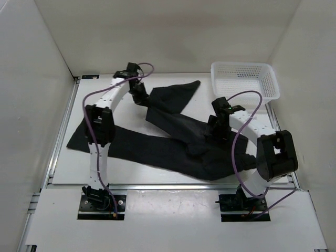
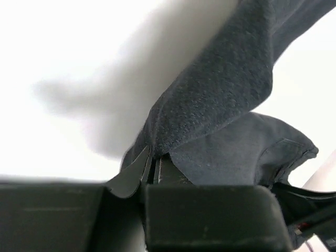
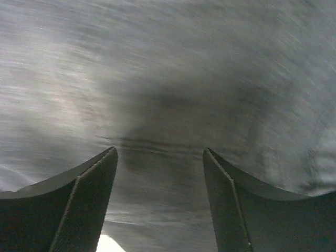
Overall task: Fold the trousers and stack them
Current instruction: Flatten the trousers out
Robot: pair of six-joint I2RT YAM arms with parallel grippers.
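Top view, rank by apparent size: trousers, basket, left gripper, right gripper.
1. The trousers, by far the widest spread.
2. The white mesh basket, in the far right corner.
3. The left gripper and right gripper look about alike, so I won't rank one over the other.

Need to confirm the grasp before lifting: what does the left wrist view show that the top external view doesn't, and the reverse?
Left wrist only: the left pincer is shut, with a fold of the trousers pinched between its fingers. Top external only: the whole layout, with one leg stretching left and the other toward the far side, the white basket in the far right corner, and the right pincer over the cloth's right part. Both: the black trousers and the left pincer at the far leg.
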